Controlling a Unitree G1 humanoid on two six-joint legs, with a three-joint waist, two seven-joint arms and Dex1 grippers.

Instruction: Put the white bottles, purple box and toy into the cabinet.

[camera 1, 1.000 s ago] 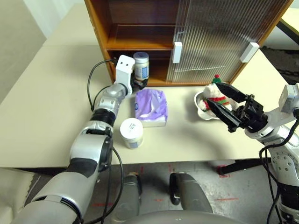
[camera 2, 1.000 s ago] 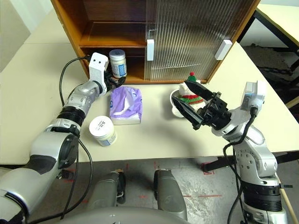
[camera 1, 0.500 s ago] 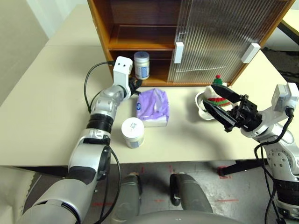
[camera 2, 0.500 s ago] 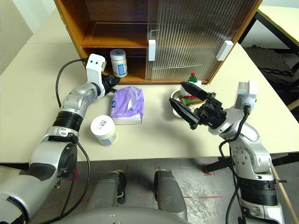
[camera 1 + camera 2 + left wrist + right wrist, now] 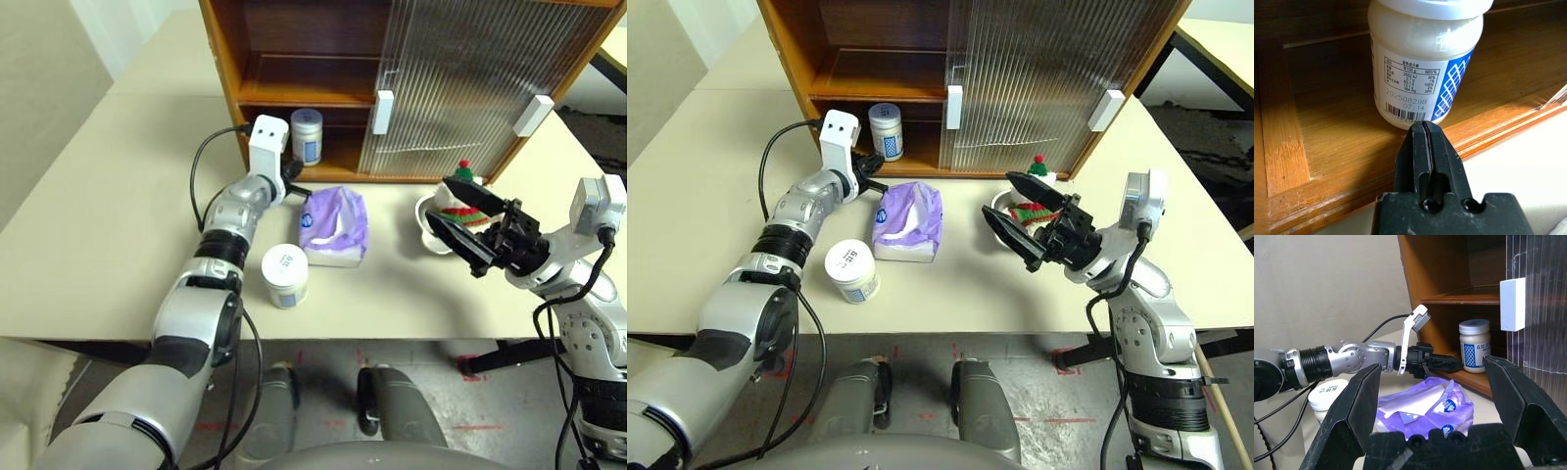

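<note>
Two white bottles: one [image 5: 307,135] stands upright on the cabinet's bottom board, in the open left bay; the other [image 5: 283,276] stands on the table, just beside the near-left corner of the purple box.
Cabinet [image 5: 223,59]: left bay open; ribbed sliding doors cover the right part; inner shelf bare.
Left gripper [image 5: 1425,142]: fingers pressed together, empty, tip at the cabinet's front sill, just short of the bottle inside; I cannot tell whether it touches.
Purple box [image 5: 335,225]: flat on the table in front of the cabinet, between the two arms.
Toy [image 5: 460,202]: in a shallow dish [image 5: 427,223] on the table, right of the purple box.
Right gripper [image 5: 463,227]: fingers spread wide, empty, raised above the table near the toy.
</note>
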